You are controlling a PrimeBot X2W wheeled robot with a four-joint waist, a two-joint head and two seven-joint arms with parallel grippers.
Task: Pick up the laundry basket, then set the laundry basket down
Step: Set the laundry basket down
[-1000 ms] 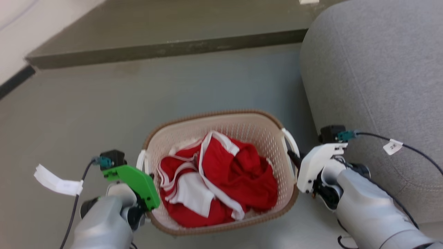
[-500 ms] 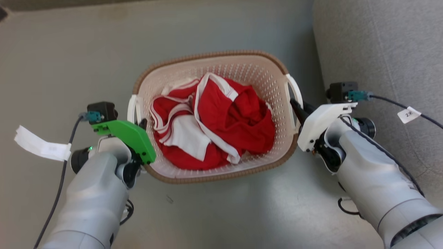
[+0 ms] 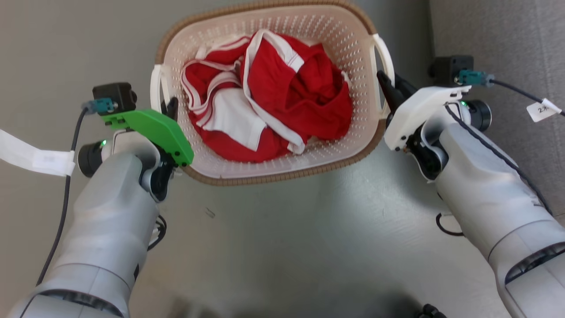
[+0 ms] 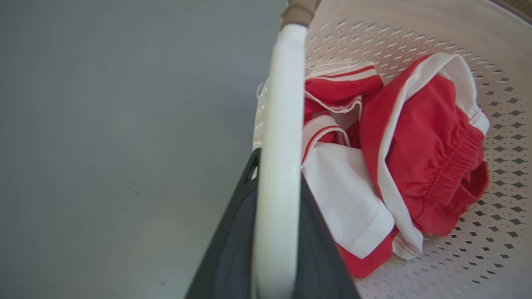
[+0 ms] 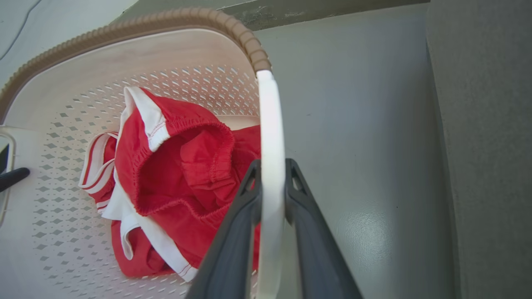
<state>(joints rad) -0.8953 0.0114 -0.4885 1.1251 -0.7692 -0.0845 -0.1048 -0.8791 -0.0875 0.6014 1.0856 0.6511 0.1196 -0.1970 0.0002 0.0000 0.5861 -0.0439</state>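
Surface: a smooth grey floor with a dull sheen. On the right, a grey upholstered sofa borders the work area.

The laundry basket is in the far middle of the head view, between the two arms, with its opening upward. Its long axis runs left to right, with one white handle at each short end. It contains crumpled red and white garments. It cannot be determined whether the base touches the floor.

Left gripper: clamped on the left handle. In the left wrist view, the two dark fingers lie on both sides of the white bar.

Right gripper: clamped on the right handle. In the right wrist view, the fingers press the bar from both sides, and the sofa is near on the right.

Change against the frame half a second earlier: the whole head view has shifted, so the camera has moved. Basket and arms appear farther up the view and larger. Both grips on the handles are unchanged.
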